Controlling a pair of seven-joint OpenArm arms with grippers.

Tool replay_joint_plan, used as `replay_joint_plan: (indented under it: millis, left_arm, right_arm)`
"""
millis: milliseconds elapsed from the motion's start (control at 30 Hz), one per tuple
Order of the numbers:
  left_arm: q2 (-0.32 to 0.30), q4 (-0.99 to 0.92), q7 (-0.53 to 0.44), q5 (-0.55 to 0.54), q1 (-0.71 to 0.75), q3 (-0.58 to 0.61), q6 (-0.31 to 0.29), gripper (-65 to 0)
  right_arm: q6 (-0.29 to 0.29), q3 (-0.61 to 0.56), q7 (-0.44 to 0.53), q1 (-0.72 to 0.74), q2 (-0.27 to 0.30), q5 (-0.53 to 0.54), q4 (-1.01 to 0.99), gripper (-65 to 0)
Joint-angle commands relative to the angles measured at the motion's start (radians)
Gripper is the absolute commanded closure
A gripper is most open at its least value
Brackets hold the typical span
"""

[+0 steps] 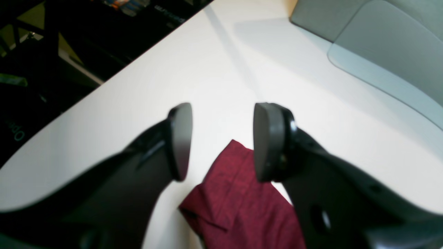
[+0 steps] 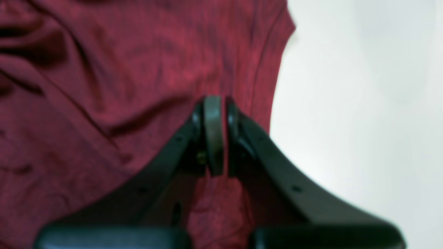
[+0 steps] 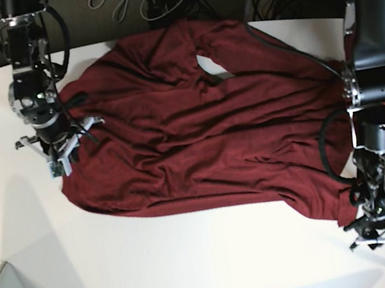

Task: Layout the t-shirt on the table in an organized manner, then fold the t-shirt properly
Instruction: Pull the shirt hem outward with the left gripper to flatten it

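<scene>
Here the left gripper (image 1: 221,141) stands spread, its pads apart over a corner of the t-shirt (image 3: 206,134) without holding it, while the right gripper (image 2: 215,135) is pressed together, empty above the cloth near the shirt's edge. The t-shirt lies rumpled on the white table (image 3: 197,261), its long axis running between the two arms

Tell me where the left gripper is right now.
In the base view the left gripper sits at the lower right, over the table just off the t-shirt and its lower-right corner. In its wrist view the jaws stand apart, empty.
</scene>
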Motion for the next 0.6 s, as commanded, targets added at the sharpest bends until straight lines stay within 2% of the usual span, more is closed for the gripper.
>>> replay_joint_plan:
  millis: [0,200,367,467,567]
  left_arm:
    - [-0.010,0.016,-0.019,0.003,-0.036,-0.006,-0.003,-28.4]
    - [-0.012,0.097,0.066,0.000,0.048,-0.011,-0.001,-28.4]
    - [-0.018,0.370,0.164,0.000,0.245,-0.011,0.003,-28.3]
    - [-0.018,0.527,0.187,0.000,0.370,-0.011,0.003,-28.3]
    - [-0.018,0.596,0.193,0.000,0.466,-0.011,0.003,-28.3]
  right_arm:
    - [-0.005,0.001,0.020,-0.001,0.006,0.001,0.030,-0.7]
    - [-0.005,0.001,0.012,-0.019,0.003,0.001,0.070,-0.7]
    - [-0.005,0.001,-0.043,-0.032,0.003,0.001,0.116,-0.7]
    - [-0.005,0.001,-0.054,-0.044,-0.005,0.002,0.139,-0.7]
    - [-0.005,0.000,-0.052,-0.050,-0.005,0.002,0.156,-0.4]
